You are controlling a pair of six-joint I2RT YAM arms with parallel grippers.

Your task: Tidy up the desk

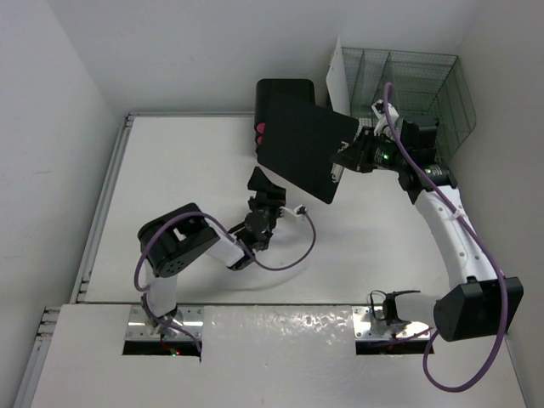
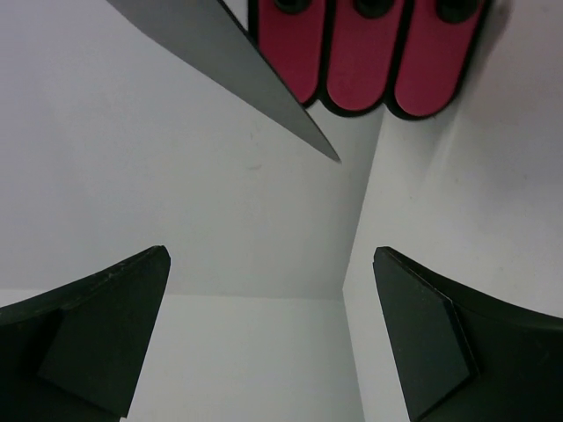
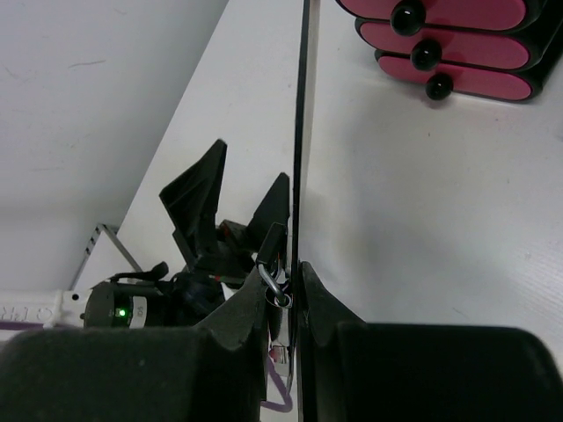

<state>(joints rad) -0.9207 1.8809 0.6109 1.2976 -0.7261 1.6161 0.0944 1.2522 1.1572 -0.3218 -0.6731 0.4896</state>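
1. Over the far right part of the tabletop (image 1: 187, 161), a thin black board (image 1: 306, 149) is held by the right gripper (image 1: 338, 166), whose jaws are nearly closed, pinched on the board's near right edge.
2. Seen from the right wrist, the board (image 3: 302, 132) appears edge-on as a narrow line between the fingers of the right gripper (image 3: 295, 272), with a small metal clip or ring beside the pinch point.
3. Near the middle of the tabletop, the left gripper (image 1: 265, 189) is spread fully wide and nothing is held in it; its wrist view shows a gap between the fingers of the left gripper (image 2: 273, 264), with a corner of the board (image 2: 220, 53) above.
4. The board is judged stiff, light and smooth-faced, so slipping or swinging about a single edge pinch is to be expected.
5. A hold at the middle of an edge, close to the clip, is judged best; the flat faces offer no purchase.
6. A black drawer unit (image 1: 285, 89) with pink fronts stands at the far edge, and a wire organiser (image 1: 416, 85) sits beyond the far right corner; its slots are judged a likely fit for the board.
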